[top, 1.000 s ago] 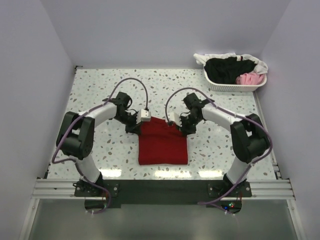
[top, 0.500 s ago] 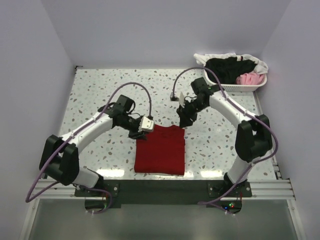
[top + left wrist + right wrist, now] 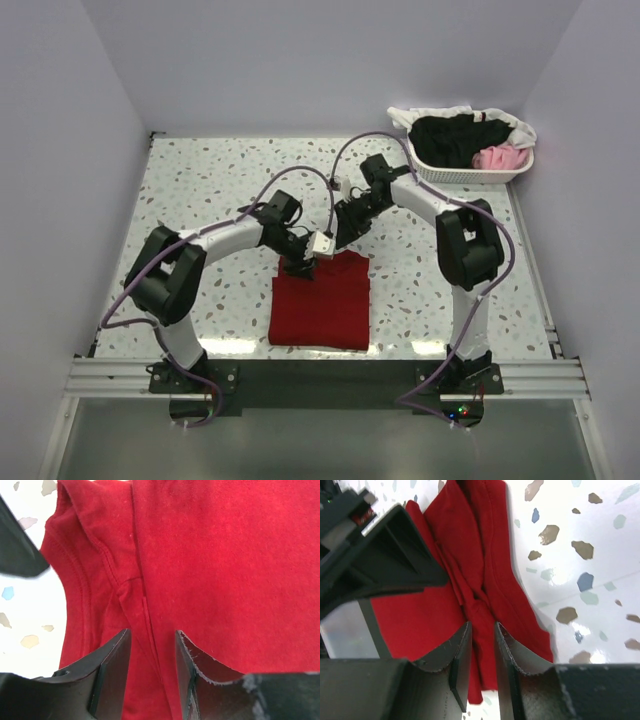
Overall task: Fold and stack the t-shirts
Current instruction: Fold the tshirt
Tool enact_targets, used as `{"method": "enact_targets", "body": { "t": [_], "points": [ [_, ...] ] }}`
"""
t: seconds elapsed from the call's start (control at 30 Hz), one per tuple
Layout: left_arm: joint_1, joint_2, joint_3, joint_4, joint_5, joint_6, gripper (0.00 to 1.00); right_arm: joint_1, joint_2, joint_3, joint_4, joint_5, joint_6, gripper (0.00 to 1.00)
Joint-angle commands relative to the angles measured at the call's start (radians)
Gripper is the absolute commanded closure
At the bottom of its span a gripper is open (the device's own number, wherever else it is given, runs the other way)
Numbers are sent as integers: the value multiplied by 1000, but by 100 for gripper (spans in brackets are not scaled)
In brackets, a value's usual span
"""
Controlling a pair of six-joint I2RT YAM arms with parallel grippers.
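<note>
Right gripper (image 3: 482, 626) hung parted above the far part of the dark red t-shirt (image 3: 320, 305), apparently to straighten it. The left gripper (image 3: 152, 634) stood parted over a sleeve seam. The shirt lay folded midway along the bench's (image 3: 200, 180) near edge.

Your left arm (image 3: 225, 240) and right arm (image 3: 430, 205) both wear white shells on the links and bulky black housings at the joints, and a thin mauve cable (image 3: 296, 171) loops loose along each. Each arm stands on a black base plate (image 3: 190, 378) fixed to a silver rail (image 3: 100, 378). A small white box (image 3: 322, 244) sits at your left wrist. Your fingers (image 3: 112, 672) are flat matte-black wedges, and the inner edges on the right gripper (image 3: 482, 627) are roughly toothed
</note>
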Motion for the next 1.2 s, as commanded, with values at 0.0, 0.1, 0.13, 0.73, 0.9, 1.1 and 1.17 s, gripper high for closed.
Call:
{"method": "enact_targets", "body": {
  "t": [0.0,0.1,0.13,0.73,0.9,1.1,1.17],
  "points": [
    [-21,28,39,40,10,-22,55,20,39,46,48,-55,87,73],
    [-28,41,30,54,5,-25,55,32,67,51,60,-53,92,73],
    [-31,42,22,57,7,-22,55,34,73,51,62,-53,94,73],
    [-70,-30,-5,22,5,-30,100,87,194,68,47,-1,17,75],
    [-107,-166,-65,103,-84,-45,100,87,225,66,19,2,-28,76],
    [-117,-232,-85,200,-186,-100,100,89,252,83,-32,-25,-89,76],
    [-117,-239,-87,227,-216,-94,100,89,260,99,-52,-38,-109,76]
  ]
}}
